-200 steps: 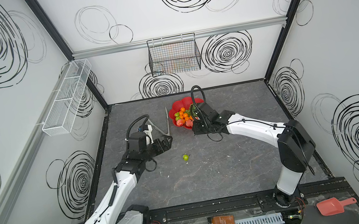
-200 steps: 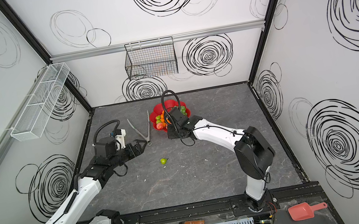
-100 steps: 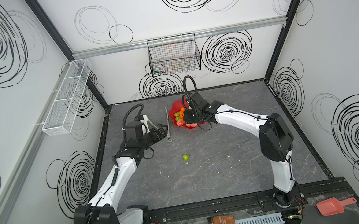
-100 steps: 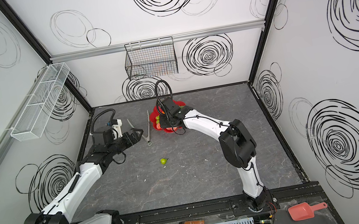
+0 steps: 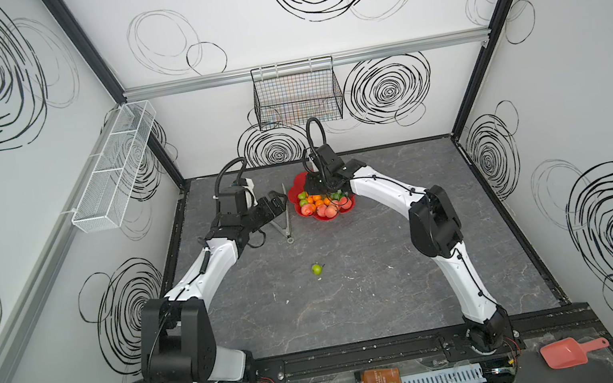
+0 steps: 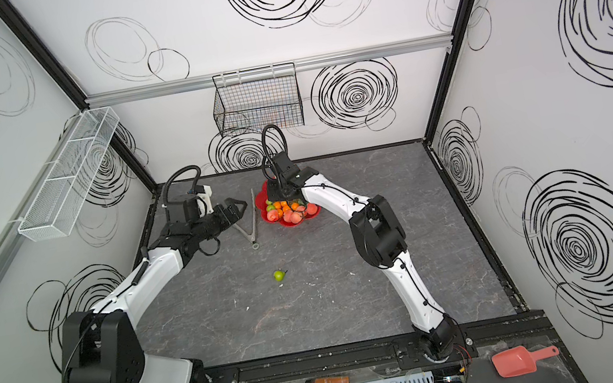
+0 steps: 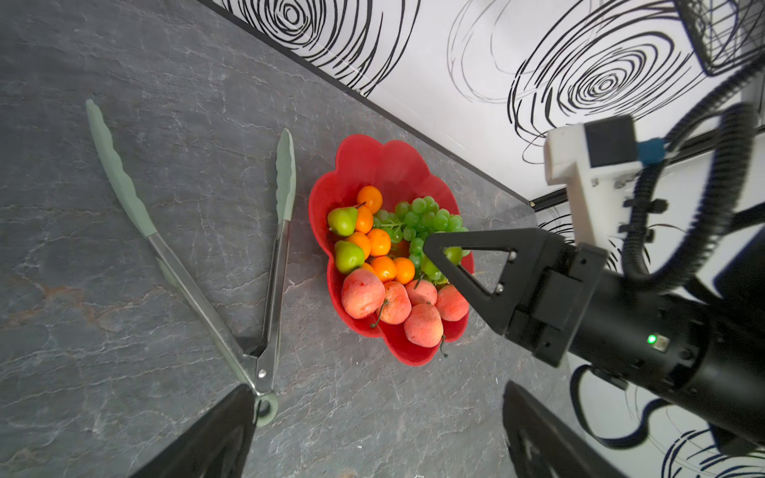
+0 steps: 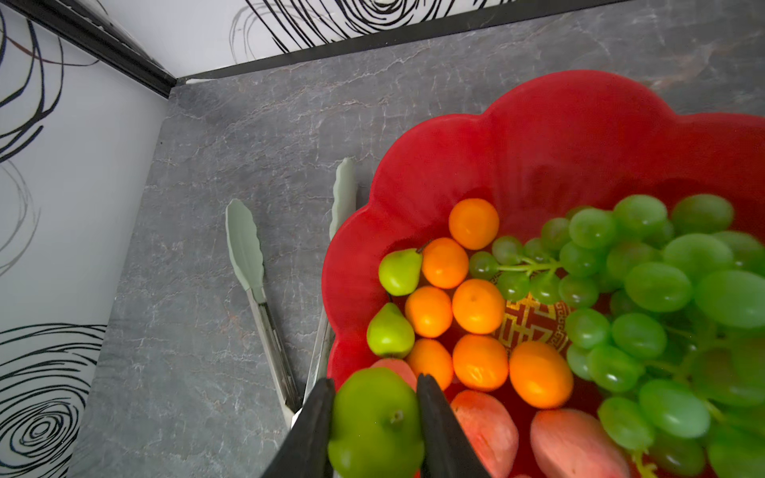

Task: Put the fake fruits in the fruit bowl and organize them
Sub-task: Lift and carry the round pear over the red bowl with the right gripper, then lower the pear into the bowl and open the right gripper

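Two black fingers point(image 8: 439, 418) of the right gripper point(image 8: 374, 399) pinch a green pear point(image 8: 372, 426), narrowed onto its sides, and they hang over the red bowl point(image 8: 559, 136). Just beyond those fingertips sit the tangerines point(image 8: 478, 306), packed in a cluster, with two more pears point(image 8: 399, 271) at the cluster's outer edge against the bowl wall. Off to one side of the fingers sprawl the grapes point(image 8: 662, 289), a big glossy bunch. Right under the fingers lie the peaches point(image 8: 575, 438), touching one another. Over to the left gripper point(image 7: 374, 430): its fingers stand wide apart, holding nothing, and the bowl lies on the table straight ahead of them. The tongs point(image 7: 273, 269) lie open in a V, their hinge ring just beside one left finger and one green tip close along the bowl's rim. One last pear point(image 5: 316, 269) lies alone on the grey table point(image 5: 377, 294) in both top views, well apart from both sets of fingers.
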### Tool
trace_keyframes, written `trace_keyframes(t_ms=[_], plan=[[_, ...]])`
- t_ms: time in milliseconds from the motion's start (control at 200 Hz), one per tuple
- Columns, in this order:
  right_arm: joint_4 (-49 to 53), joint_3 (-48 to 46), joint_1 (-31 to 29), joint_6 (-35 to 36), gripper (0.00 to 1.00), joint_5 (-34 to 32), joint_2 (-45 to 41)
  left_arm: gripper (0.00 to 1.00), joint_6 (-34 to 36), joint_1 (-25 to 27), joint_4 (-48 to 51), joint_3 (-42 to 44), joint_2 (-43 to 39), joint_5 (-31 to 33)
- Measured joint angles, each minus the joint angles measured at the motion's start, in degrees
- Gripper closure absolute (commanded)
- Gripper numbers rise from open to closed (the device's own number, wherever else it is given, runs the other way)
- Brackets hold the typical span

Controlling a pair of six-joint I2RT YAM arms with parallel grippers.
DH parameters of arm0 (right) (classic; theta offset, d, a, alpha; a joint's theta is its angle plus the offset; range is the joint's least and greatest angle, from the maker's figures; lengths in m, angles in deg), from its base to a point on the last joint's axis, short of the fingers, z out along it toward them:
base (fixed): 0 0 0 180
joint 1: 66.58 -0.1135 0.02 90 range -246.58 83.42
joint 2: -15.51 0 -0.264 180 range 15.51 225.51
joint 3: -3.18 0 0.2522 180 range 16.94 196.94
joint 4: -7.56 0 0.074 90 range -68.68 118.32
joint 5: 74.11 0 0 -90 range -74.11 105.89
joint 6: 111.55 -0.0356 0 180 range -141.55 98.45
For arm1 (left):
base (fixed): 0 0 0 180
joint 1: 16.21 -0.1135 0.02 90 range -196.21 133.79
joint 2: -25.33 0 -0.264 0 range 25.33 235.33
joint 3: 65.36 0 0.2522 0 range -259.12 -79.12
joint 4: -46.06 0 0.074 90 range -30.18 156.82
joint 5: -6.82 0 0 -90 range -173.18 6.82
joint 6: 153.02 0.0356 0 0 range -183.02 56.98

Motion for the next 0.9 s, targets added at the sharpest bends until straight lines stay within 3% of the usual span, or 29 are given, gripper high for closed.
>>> trace_keyframes(t_ms=[355, 901], plan=[[-2.4, 10.7, 2.5, 0.1, 0.65, 3.3, 9.7, 0.04, -1.9, 1.5, -3.2, -4.0, 5.5, 3.1], [-10.1, 15.5, 3.2, -0.5, 0.61, 3.6, 16.1, 0.04, -1.4, 1.5, -5.8, -4.0, 7.3, 1.5]])
